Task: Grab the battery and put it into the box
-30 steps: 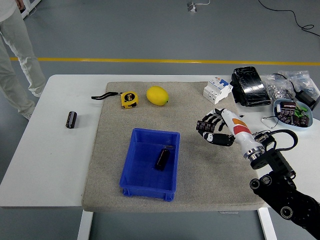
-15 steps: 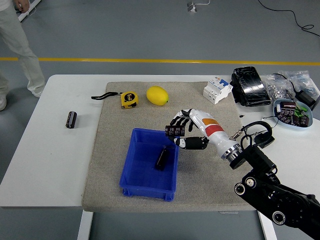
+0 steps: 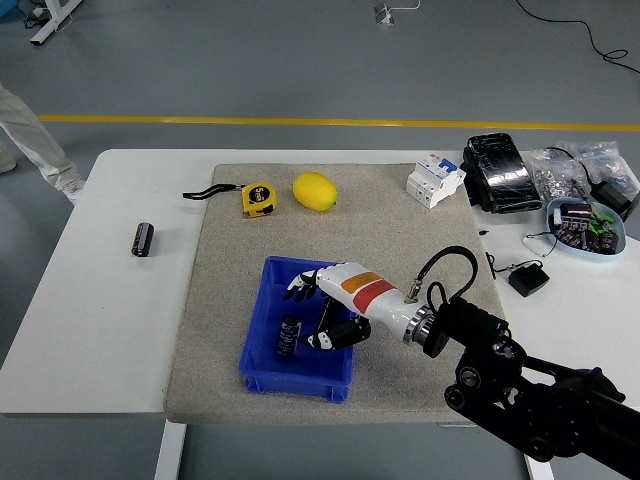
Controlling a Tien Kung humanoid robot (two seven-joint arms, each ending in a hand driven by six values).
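Small dark cylinder of a battery [image 3: 288,336] stands in the blue plastic box [image 3: 262,363], just off the right hand [image 3: 322,312], whose fingers hang loose, gripping nothing. Box sits on a grey felt mat [image 3: 225,260] over the white table [image 3: 110,300].

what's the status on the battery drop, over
Right hand inside the blue box, fingers open. Battery in box by the fingertips. Second battery on table, left. Nothing in the way.
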